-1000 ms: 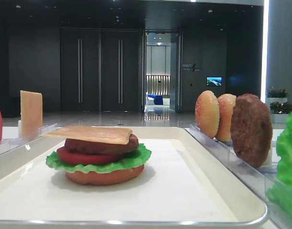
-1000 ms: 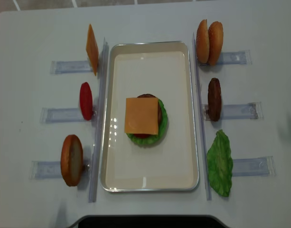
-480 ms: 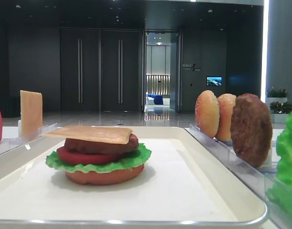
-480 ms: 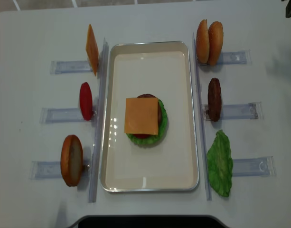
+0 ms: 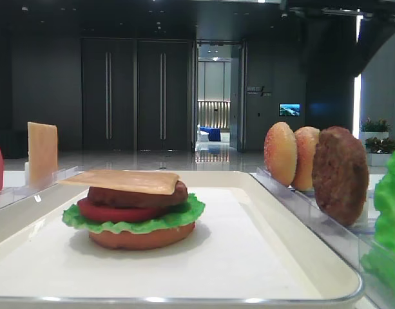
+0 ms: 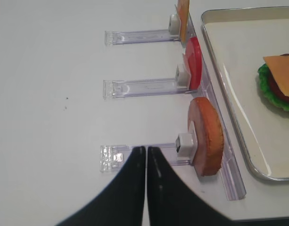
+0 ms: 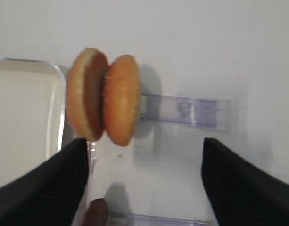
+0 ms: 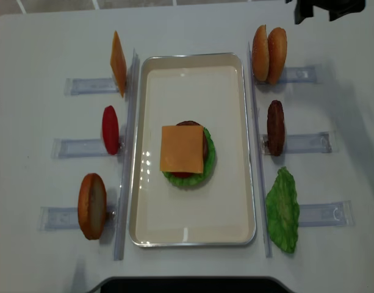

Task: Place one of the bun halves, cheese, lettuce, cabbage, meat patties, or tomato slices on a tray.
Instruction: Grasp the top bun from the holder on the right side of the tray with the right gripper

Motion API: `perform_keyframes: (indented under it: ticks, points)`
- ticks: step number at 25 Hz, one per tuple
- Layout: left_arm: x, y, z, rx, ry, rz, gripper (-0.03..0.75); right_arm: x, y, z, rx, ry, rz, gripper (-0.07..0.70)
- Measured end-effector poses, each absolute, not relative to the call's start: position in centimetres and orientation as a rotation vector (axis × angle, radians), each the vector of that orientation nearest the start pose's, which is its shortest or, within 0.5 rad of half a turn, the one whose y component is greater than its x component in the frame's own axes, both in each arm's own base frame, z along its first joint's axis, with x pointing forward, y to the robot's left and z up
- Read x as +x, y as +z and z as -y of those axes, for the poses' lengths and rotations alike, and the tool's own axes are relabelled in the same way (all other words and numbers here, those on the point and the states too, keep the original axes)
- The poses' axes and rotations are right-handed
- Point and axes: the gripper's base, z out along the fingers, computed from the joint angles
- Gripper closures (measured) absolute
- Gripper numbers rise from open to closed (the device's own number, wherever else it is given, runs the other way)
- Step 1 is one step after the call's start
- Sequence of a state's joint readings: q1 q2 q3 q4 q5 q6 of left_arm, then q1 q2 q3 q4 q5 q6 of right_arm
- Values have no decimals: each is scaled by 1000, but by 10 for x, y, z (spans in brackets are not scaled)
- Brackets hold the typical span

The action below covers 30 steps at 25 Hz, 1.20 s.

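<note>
Your right gripper hung open above the two bun tops, which stood on edge in their rack beside the tray. Your left gripper's fingers were closed, holding nothing.

— Showing a glossy rim on the cream tray, looking like smooth metal.
— Looking clear and shiny on the plastic racks; appearing rough and bumpy on the meat patty, seed-speckled on the bun tops.

Cheese atop stack in tray
</note>
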<state>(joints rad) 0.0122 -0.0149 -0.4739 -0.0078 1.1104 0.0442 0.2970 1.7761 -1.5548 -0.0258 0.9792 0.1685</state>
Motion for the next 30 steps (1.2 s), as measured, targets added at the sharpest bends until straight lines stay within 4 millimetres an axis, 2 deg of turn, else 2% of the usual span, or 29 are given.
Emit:
perform_keyframes:
  ticks: [4,8,12,20,26,30]
  points:
    - [-6,266,1,34,24,-2105,722,362,296,-153,-194,154,-2661,154]
    - [-6,266,1,34,24,-2105,722,360,292,-174,-141,215,-2635,165]
    - [-6,266,1,34,24,-2105,722,365,284,-178,-82,234,-2635,167]
    - [-6,266,1,34,24,-2105,722,379,259,-180,-112,159,-2655,167]
    - [-6,266,1,34,24,-2105,722,387,253,-173,-128,130,-2643,167]
    - [-6,266,1,34,24,-2105,722,390,248,-176,-161,161,-2631,167]
